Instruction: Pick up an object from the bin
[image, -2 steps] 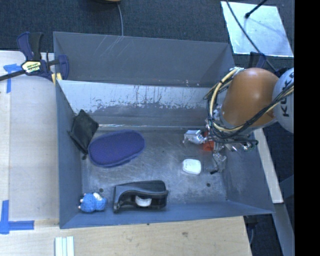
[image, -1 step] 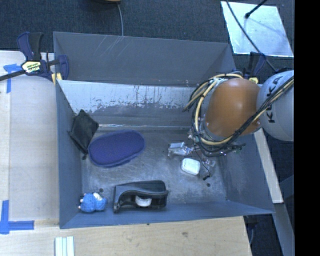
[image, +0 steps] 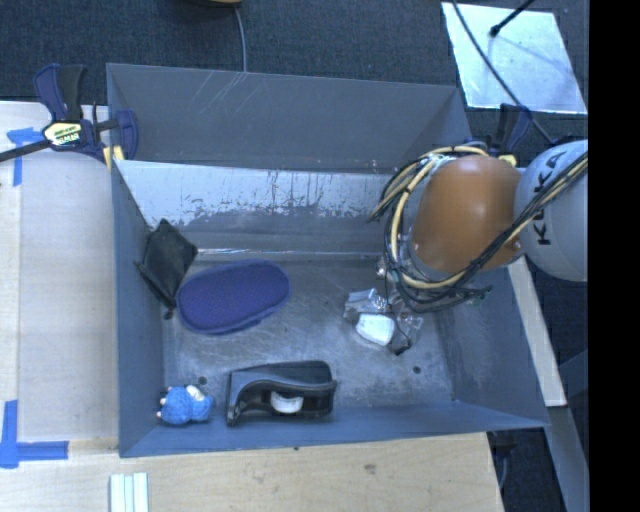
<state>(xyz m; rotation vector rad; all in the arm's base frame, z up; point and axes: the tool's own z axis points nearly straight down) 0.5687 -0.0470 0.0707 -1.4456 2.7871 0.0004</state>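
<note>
My pincer (image: 388, 322) hung over a small, smooth white lump (image: 374, 329) on the bin's (image: 300, 120) bare, scuffed metal floor; I couldn't tell its spread.

The bin (image: 300, 130) is grey, its far wall scratched pale. In it lie a dark blue oval pad (image: 233, 296), a black folded piece (image: 165, 260), a bright blue lump (image: 185, 405), a black dispenser (image: 282, 392) with a white roll, and a small piece (image: 376, 328), seemingly white. The arm's cover (image: 465, 215) is orange-brown.

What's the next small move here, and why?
Probably a short straight lift. The gripper is down at the small white thing right of centre, apart from the black tape dispenser and blue oval pad; lifting would show whether it comes along.
</note>
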